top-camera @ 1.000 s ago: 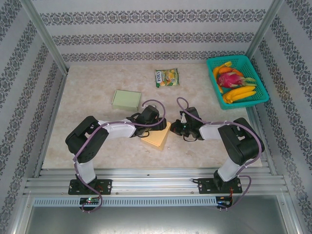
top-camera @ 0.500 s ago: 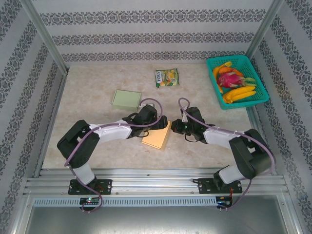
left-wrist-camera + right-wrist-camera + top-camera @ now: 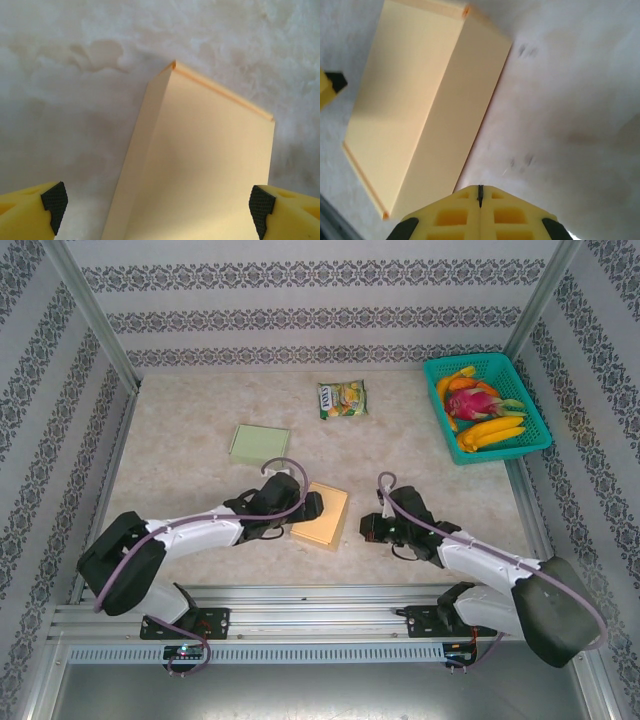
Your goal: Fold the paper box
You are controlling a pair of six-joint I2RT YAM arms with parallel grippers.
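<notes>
Paper box [image 3: 322, 515] looks fully folded on the counter [image 3: 200, 410]; left fingers [image 3: 54, 200] gape wide, holding nothing, right fingers [image 3: 460, 216] pressed shut, empty.

Your left arm [image 3: 190, 532] lies low, stretched from lower left toward the centre of the frame. Its left tool [image 3: 308, 506] has its pads [image 3: 54, 199] spread wide apart. Your right arm [image 3: 480, 558] reaches in low from lower right. The right tool [image 3: 368, 528] points left, its fingers [image 3: 465, 210] pressed together.
</notes>
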